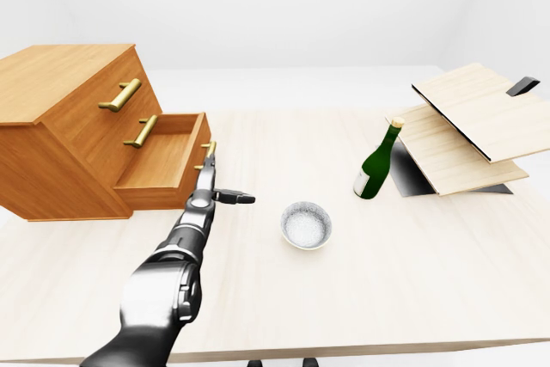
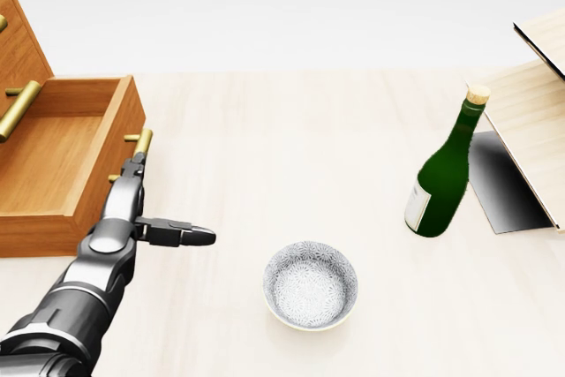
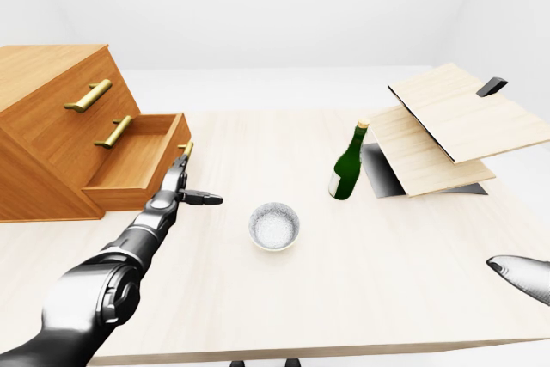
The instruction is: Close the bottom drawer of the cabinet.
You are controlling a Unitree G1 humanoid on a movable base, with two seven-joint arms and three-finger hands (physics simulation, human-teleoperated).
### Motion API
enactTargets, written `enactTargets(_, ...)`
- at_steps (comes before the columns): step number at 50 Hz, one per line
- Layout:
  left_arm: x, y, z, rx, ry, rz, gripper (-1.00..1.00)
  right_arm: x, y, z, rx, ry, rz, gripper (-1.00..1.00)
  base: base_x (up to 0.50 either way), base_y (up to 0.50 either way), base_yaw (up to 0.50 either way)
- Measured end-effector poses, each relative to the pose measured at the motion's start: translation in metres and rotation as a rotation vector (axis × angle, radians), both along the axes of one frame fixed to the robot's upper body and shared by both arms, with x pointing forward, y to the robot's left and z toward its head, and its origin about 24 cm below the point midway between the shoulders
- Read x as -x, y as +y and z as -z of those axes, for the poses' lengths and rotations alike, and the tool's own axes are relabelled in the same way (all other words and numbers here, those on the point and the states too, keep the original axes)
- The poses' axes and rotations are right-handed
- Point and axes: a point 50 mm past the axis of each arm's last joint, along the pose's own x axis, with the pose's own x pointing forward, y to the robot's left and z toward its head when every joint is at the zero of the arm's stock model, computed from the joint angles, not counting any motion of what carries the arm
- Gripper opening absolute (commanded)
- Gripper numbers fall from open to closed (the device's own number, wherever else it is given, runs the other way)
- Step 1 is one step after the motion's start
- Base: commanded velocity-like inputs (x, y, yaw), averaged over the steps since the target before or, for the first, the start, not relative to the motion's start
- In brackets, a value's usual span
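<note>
The wooden cabinet (image 1: 60, 126) stands at the left of the table in the left-eye view. Its bottom drawer (image 2: 53, 165) is pulled partway out and looks empty. A brass handle (image 2: 139, 143) sits on the drawer's front panel. My left hand (image 2: 163, 205) is open, with its fingers (image 2: 132, 174) stretched flat against the drawer front just below the handle. Its thumb points right over the table. Only a dark fingertip of my right hand (image 3: 520, 277) shows, at the bottom right of the right-eye view.
A patterned white bowl (image 2: 311, 285) sits on the table to the right of my left hand. A green corked bottle (image 2: 444, 174) stands further right, beside stacked leaning wooden boards (image 1: 464, 126). The table's near edge (image 1: 344, 351) runs along the bottom.
</note>
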Motion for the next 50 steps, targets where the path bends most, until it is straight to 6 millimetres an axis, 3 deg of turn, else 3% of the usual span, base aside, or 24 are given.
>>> enactTargets(37, 0.01, 0.078, -0.011, -0.083, -0.022, -0.273, 1.0, -0.003, 0.003, 0.004, 0.037, -0.005, 0.018, 1.0, 0.0, 0.0, 0.0)
enactTargets(45, 0.015, 0.088, -0.009, -0.148, -0.009, -0.29, 1.0, -0.003, 0.003, 0.002, 0.027, 0.001, 0.007, 1.0, 0.0, 0.0, 0.0)
enactTargets(50, 0.021, 0.097, -0.005, -0.285, 0.02, -0.287, 1.0, -0.003, 0.003, 0.001, 0.021, 0.003, 0.002, 1.0, 0.0, 0.0, 0.0)
